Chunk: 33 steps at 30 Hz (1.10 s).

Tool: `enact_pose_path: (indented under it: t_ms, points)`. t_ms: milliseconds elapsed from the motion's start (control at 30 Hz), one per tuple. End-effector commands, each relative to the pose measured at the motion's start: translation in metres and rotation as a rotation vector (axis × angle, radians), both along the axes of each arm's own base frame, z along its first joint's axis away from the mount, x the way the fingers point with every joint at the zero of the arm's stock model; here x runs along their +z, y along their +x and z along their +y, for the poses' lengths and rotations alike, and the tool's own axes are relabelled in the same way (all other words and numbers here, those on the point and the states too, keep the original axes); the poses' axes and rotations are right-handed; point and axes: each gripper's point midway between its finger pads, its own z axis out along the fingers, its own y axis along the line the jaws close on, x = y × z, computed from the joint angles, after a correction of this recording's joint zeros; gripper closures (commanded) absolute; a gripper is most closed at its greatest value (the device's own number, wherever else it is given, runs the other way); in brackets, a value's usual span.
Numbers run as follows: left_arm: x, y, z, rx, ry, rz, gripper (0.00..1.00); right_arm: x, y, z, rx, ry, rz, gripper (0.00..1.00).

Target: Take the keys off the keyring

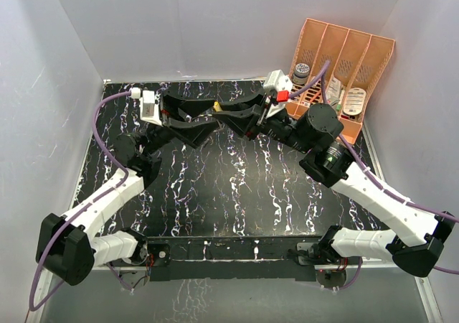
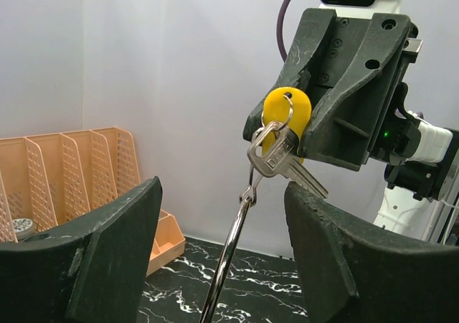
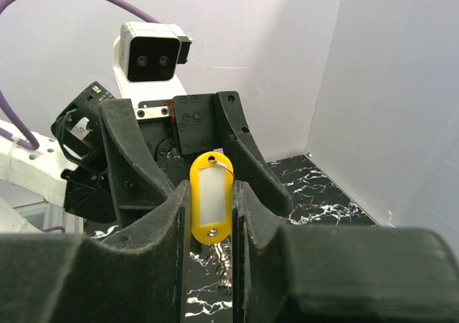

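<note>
My right gripper point(image 1: 222, 109) is shut on a yellow key tag point(image 3: 211, 208), held upright above the far middle of the table; the tag also shows in the left wrist view point(image 2: 287, 111). A thin wire loop runs through the tag's hole. Silvery keys point(image 2: 276, 158) hang from it. Below them a small clip carries the keyring point(image 2: 231, 255), seen edge-on as a chrome band running down between my left fingers point(image 2: 122, 244). My left gripper point(image 2: 222, 194) is open around it, with neither finger touching. In the right wrist view, silvery metal point(image 3: 224, 262) dangles blurred under the tag.
An orange slotted file organizer point(image 1: 344, 57) stands at the back right, with a grey-lidded jar point(image 1: 301, 72) in one slot; it also shows in the left wrist view point(image 2: 72, 165). White walls enclose the black marbled table point(image 1: 229, 194) on three sides.
</note>
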Motion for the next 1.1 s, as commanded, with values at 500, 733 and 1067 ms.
enact_pose_path:
  t_ms: [500, 733, 1067]
  points:
    - [0.032, -0.010, 0.004, -0.054, -0.123, -0.109, 0.41, 0.019, -0.014, 0.002, 0.069, 0.069, -0.030, 1.00]
    - [0.037, -0.022, 0.004, -0.109, -0.138, -0.147, 0.39, 0.017, -0.013, 0.003, 0.067, 0.066, -0.026, 1.00]
    - [0.036, -0.014, 0.002, -0.058, -0.089, -0.131, 0.98, 0.017, -0.013, 0.003, 0.066, 0.070, -0.030, 1.00]
